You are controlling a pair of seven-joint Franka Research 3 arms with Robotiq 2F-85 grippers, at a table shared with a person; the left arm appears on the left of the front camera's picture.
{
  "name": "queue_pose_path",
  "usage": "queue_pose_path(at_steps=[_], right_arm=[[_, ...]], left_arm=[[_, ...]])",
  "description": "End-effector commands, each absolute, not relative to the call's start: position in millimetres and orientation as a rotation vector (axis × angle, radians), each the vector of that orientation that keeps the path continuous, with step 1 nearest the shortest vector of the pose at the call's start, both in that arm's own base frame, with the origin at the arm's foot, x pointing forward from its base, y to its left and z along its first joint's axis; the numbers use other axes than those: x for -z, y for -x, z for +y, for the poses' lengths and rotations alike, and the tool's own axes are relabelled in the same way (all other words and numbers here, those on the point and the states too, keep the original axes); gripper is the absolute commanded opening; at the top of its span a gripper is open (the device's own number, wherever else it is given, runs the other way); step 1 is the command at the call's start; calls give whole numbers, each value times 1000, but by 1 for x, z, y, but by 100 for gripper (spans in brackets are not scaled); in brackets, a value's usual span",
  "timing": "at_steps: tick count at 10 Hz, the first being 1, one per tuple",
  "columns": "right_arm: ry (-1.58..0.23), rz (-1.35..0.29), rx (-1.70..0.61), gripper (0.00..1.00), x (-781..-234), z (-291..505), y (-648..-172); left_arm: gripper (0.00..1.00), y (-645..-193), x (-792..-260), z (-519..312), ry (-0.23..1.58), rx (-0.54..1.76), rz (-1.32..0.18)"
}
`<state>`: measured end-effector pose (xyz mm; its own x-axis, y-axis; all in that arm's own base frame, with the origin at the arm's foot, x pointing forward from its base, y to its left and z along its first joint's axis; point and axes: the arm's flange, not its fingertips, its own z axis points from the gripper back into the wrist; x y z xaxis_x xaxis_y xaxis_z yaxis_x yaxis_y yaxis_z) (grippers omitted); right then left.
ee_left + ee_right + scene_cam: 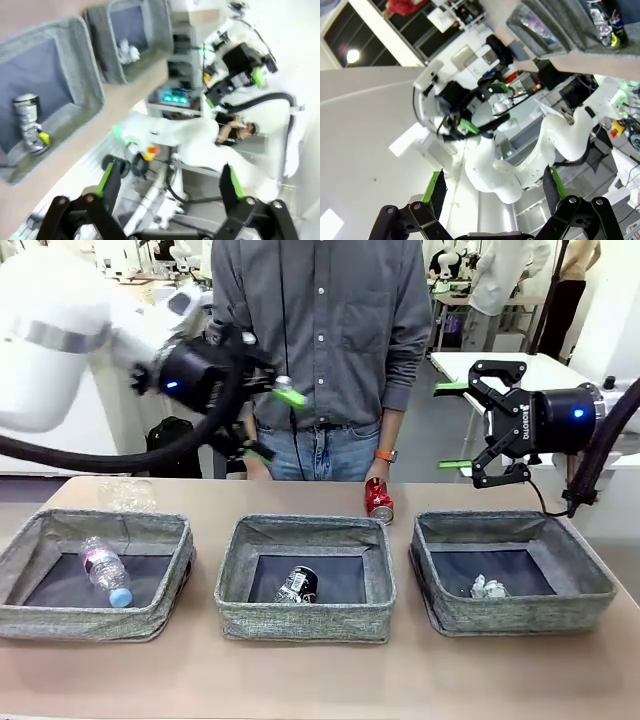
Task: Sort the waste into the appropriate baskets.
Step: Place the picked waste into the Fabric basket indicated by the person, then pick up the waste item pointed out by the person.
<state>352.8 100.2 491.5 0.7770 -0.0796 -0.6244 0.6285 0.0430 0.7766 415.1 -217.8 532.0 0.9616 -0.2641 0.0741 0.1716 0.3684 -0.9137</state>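
Observation:
Three grey baskets stand in a row: left (20,565), middle (232,575), right (590,575). A clear bottle with a pink label and blue cap (105,570) lies in the left one. In the middle one lies the black-and-white can (297,585) (27,122), and in the right one the white-silver wad (488,588) (127,52). The red can (379,501) lies on the table behind the baskets, under the person's hand (378,470). A second clear bottle (125,493) lies behind the left basket. My left gripper (275,423) (169,182) and right gripper (455,425) (495,187) hang open and empty, high above the table.
The person stands at the far edge, just behind the red can. Bare tabletop (320,680) runs along the front of the baskets. The narrow gaps between baskets are free.

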Motion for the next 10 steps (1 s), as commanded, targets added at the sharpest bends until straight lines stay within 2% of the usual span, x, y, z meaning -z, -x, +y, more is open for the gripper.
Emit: queue_pose_path(at_steps=[1, 4, 5, 6, 10], right_arm=[[-1456, 488, 576, 100, -496, 102, -353], [-1456, 488, 576, 100, -496, 102, -353], [-1456, 488, 576, 100, -496, 102, -353], [-1456, 488, 576, 100, -496, 102, -353], [-1456, 488, 576, 100, -496, 102, -353]], left_arm=[[100, -414, -523, -154, 1291, 153, 81], [100, -373, -528, -74, 1380, -41, -128], [100, -367, -524, -66, 1366, -145, -102], [100, -401, -525, -75, 1350, 12, -38], [100, -401, -525, -75, 1350, 12, -38]])
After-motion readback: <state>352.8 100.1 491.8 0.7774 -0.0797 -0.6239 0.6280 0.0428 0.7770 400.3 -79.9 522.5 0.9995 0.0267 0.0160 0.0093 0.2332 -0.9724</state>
